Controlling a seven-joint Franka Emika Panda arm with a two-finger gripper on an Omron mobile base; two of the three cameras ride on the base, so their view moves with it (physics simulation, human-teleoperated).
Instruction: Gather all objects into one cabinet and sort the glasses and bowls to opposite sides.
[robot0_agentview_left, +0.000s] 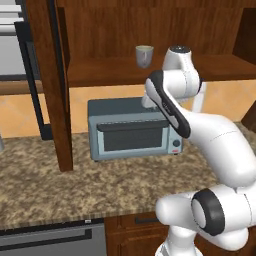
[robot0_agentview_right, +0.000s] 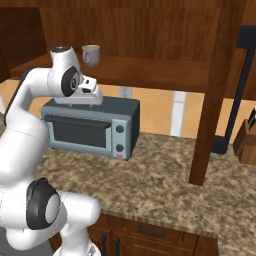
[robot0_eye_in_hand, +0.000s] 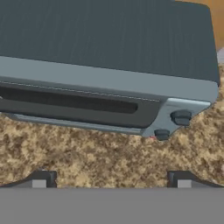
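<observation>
A plain grey handled mug (robot0_agentview_left: 144, 55) (robot0_agentview_right: 91, 54), one of the glasses, stands alone on the broad shelf of the dark reddish-brown cabinet (robot0_agentview_left: 100, 74) (robot0_agentview_right: 155, 72). The cabinet's tall door (robot0_agentview_left: 50, 85) (robot0_agentview_right: 216, 90) hangs open, edge-on, with its black bar handle beside it. The bowls are out of view. My gripper (robot0_eye_in_hand: 111, 179) is open and holds nothing. Its two dark fingertips (robot0_eye_in_hand: 43, 178) stand far apart. It points down at the front of the toaster oven, below the shelf and the mug.
A grey-blue toaster oven (robot0_agentview_left: 132, 130) (robot0_agentview_right: 92, 125) (robot0_eye_in_hand: 109, 65) sits on the speckled granite counter (robot0_agentview_left: 45, 180) (robot0_agentview_right: 165, 175) under the shelf. A wooden knife block (robot0_agentview_right: 247, 142) stands at the far right. The open door's lower end hangs above the counter.
</observation>
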